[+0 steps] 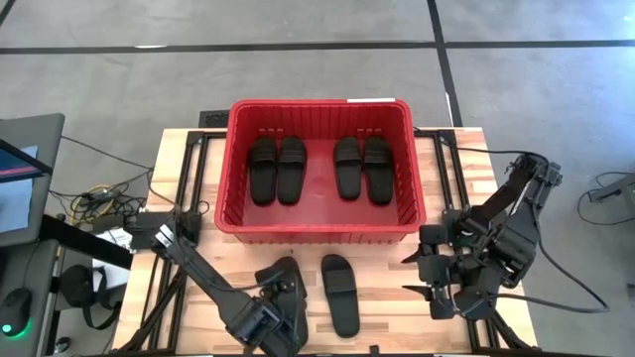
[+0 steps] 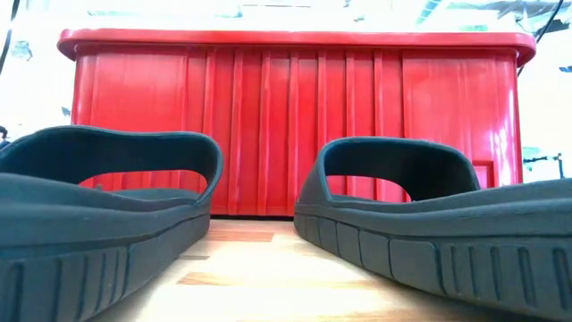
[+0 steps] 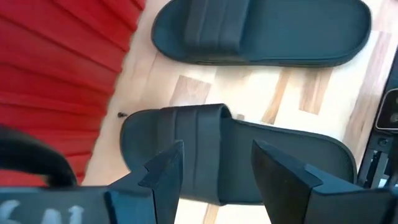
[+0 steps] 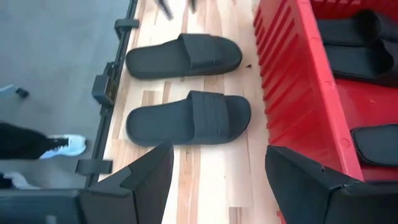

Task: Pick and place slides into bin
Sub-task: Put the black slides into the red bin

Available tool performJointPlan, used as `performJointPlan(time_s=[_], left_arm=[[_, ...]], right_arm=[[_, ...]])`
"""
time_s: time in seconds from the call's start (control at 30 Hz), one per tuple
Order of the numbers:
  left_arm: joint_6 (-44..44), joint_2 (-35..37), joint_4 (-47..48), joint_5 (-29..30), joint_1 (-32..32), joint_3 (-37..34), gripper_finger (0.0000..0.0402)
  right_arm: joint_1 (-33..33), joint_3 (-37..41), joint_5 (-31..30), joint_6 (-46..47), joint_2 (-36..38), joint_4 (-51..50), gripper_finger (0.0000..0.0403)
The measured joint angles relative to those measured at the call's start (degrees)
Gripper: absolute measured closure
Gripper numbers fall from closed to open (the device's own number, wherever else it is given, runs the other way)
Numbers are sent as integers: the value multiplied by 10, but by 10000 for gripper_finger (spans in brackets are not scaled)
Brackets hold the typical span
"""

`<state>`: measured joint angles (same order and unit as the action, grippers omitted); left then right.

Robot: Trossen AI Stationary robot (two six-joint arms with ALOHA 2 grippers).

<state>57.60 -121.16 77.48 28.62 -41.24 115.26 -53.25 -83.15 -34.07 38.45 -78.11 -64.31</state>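
The red bin (image 1: pixel 317 103) stands at the table's far middle with two pairs of black slides (image 1: pixel 277 169) (image 1: pixel 362 169) lying on its floor. Two more slides lie sole-down on the table in front of it, the left slide (image 1: pixel 281 278) and the right slide (image 1: pixel 339 293). My left gripper (image 3: pixel 217 168) is open, pointing down over the left slide (image 3: pixel 249 162), one finger on either side of its strap area, apart from it. My right gripper (image 4: pixel 217 174) is open and empty at the table's right (image 1: pixel 415 275), facing both slides (image 4: pixel 189 118).
The bin's ribbed near wall (image 2: pixel 286 116) rises close behind the two loose slides (image 2: pixel 98 215) (image 2: pixel 429 224). Bare wood shows between the slides and to the right slide's right. Black frame rails run along the table's sides (image 4: pixel 106 87). A person's shoe (image 4: pixel 62 144) shows on the floor.
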Motion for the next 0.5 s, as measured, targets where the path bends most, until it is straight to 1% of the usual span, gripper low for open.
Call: performJointPlan(time_s=[0.23, 0.37, 0.5], left_arm=[[0, -25, -5, 34, -24, -3, 225], [0, -54, -2, 16, -33, -3, 225], [10, -83, 2, 7, -39, -3, 225]], right_arm=[[-12, 0, -33, 8, 0, 4, 163], [-18, 0, -52, 17, 0, 2, 163], [-20, 0, -53, 22, 0, 2, 163]])
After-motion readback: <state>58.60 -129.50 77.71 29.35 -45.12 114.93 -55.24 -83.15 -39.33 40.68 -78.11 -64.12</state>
